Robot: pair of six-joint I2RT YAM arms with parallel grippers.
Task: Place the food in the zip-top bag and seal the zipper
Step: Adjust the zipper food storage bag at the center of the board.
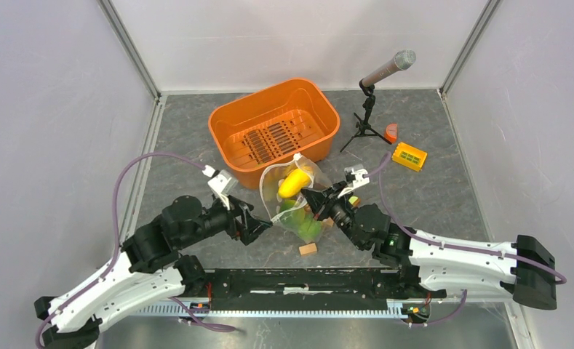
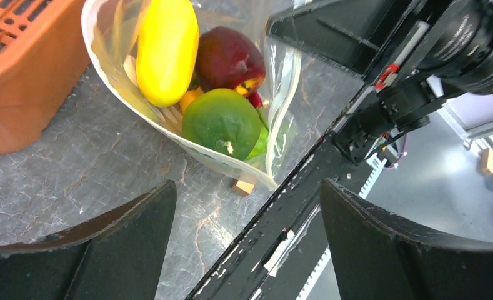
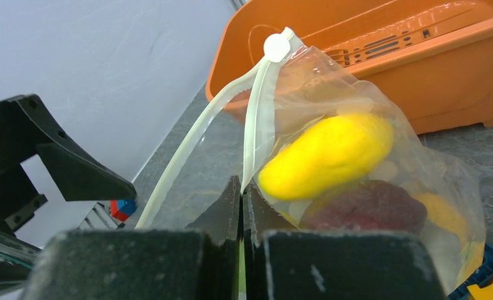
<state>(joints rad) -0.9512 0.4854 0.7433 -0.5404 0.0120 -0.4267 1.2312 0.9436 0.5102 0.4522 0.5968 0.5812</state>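
The clear zip-top bag [image 1: 278, 190] stands in the middle of the table with its mouth open. It holds a yellow pepper [image 1: 292, 183], a green lime [image 1: 303, 222], a dark red piece [image 2: 230, 57] and an orange piece [image 2: 190, 97]. My right gripper [image 1: 311, 196] is shut on one side of the white zipper strip [image 3: 256, 125], pinched between its jaws [image 3: 244, 190]. The other side of the strip [image 3: 181, 156] hangs apart from it. My left gripper [image 1: 260, 227] is open and empty, just left of the bag's lower end; in its wrist view [image 2: 250, 250] the fingers [image 2: 106, 250] frame bare table.
An orange basket [image 1: 229, 123] stands right behind the bag. A microphone on a small tripod [image 1: 369, 109], an orange piece [image 1: 391, 133] and a yellow block [image 1: 409, 156] are at the back right. A tan wooden cube [image 1: 308, 249] lies in front of the bag.
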